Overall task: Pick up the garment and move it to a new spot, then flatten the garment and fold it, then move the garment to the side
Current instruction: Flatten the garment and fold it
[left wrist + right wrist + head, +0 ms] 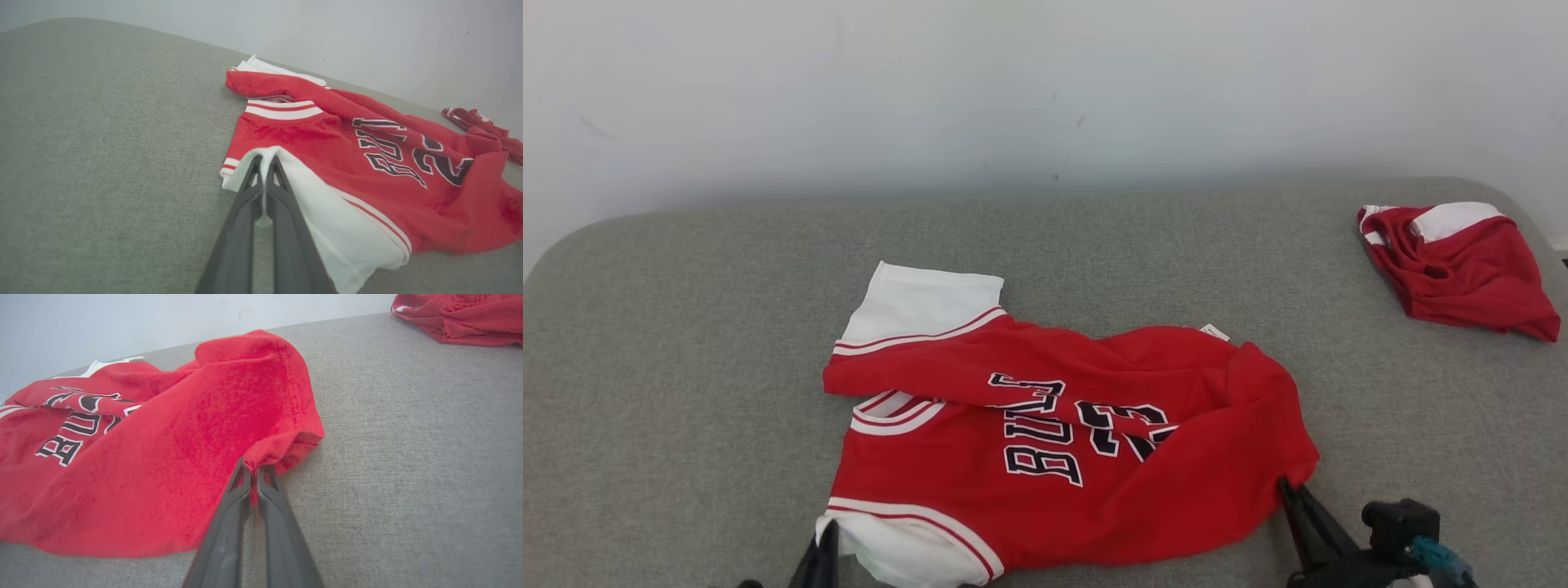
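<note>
Garment [1062, 457]: red jersey with white sleeves, black-and-white lettering and numbers. It lies rumpled at the middle of the surface [686, 367], toward the near edge.
Lay of cloth: the far side is folded over the front and partly covers the lettering. The striped neck band points to the robot's left and the hem to its right.
Far sleeve [923, 302]: white, flat on the surface at the far left of the garment.
Near sleeve [907, 547]: white, at the near left corner.
Left tool [825, 555]: clenched on the edge of the near sleeve. In the left wrist view white cloth is pinched between the fingers [282, 192].
Right tool [1286, 487]: clenched on the red hem corner at the near right. In the right wrist view the cloth bunches at the fingertips [241, 477].
Second garment [1462, 269]: red-and-white bundle at the far right corner, well apart from the jersey.
Wall [1045, 82]: pale, behind the surface.
</note>
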Robot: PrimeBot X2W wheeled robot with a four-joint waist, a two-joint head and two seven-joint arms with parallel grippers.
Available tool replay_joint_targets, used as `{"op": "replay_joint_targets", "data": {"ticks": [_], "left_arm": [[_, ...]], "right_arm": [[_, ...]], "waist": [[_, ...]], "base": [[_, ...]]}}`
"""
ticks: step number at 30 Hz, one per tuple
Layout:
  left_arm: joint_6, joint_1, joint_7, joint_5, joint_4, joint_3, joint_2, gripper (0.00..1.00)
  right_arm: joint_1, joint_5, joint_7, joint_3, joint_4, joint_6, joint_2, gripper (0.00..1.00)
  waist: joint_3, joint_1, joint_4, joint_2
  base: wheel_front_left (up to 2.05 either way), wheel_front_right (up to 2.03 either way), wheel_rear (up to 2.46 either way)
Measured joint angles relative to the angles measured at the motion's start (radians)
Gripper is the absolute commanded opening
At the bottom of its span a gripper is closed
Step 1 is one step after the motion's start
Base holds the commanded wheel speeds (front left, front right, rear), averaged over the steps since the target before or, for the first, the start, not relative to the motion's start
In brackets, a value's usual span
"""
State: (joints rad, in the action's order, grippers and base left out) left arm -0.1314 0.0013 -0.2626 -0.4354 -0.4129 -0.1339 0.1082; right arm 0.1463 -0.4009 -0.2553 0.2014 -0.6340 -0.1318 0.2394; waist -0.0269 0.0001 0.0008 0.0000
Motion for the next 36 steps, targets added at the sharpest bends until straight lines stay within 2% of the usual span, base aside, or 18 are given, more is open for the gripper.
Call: {"op": "replay_joint_targets", "data": {"ticks": [4,8,10,16,20,25,31,36], "left_arm": [[0.0,-0.021,0.0,0.0,0.114,0.006,0.047,0.0],[0.0,-0.125,0.02,-0.003,0.187,-0.004,0.1,0.0],[0.0,-0.251,0.074,-0.003,0.224,-0.03,0.159,0.0],[0.0,-0.596,0.191,-0.071,0.242,-0.052,0.261,0.0],[0.0,-0.864,0.239,-0.111,0.196,-0.071,0.315,0.0],[0.0,-1.178,0.264,-0.128,0.083,-0.095,0.347,0.0],[0.0,-1.514,0.263,-0.128,-0.077,-0.147,0.356,0.0],[0.0,-1.751,0.237,-0.134,-0.195,-0.185,0.338,0.0]], "right_arm": [[0.033,-0.018,0.014,0.026,0.096,0.0,0.039,0.0],[0.111,-0.035,0.06,0.033,0.192,0.0,0.062,0.0],[0.196,-0.055,0.107,0.028,0.248,0.0,0.075,0.0],[0.477,-0.095,0.191,-0.001,0.299,0.0,0.083,0.0],[0.711,-0.119,0.255,-0.02,0.262,0.0,0.071,0.0],[1.001,-0.124,0.318,-0.049,0.171,0.0,0.056,0.0],[1.321,-0.129,0.358,-0.07,0.052,0.0,0.03,0.0],[1.519,-0.113,0.361,-0.068,-0.032,0.0,0.027,0.0]], "waist": [[-0.011,0.0,-0.004,0.0],[-0.031,0.0001,-0.01,0.0],[-0.056,0.0,-0.016,0.0001],[-0.143,0.0002,-0.03,0.0001],[-0.223,0.0002,-0.041,0.0001],[-0.331,0.0003,-0.054,0.0002],[-0.456,0.0004,-0.072,0.0003],[-0.537,0.0003,-0.089,0.0003]], "base": [[0.0,0.0,0.0],[0.0,0.0,0.0],[0.0,0.0,0.0],[0.0,0.0,0.0],[0.0,0.0,0.0],[0.0,0.0,0.0],[0.0,0.0,0.0],[0.0,0.0,0.0]]}}
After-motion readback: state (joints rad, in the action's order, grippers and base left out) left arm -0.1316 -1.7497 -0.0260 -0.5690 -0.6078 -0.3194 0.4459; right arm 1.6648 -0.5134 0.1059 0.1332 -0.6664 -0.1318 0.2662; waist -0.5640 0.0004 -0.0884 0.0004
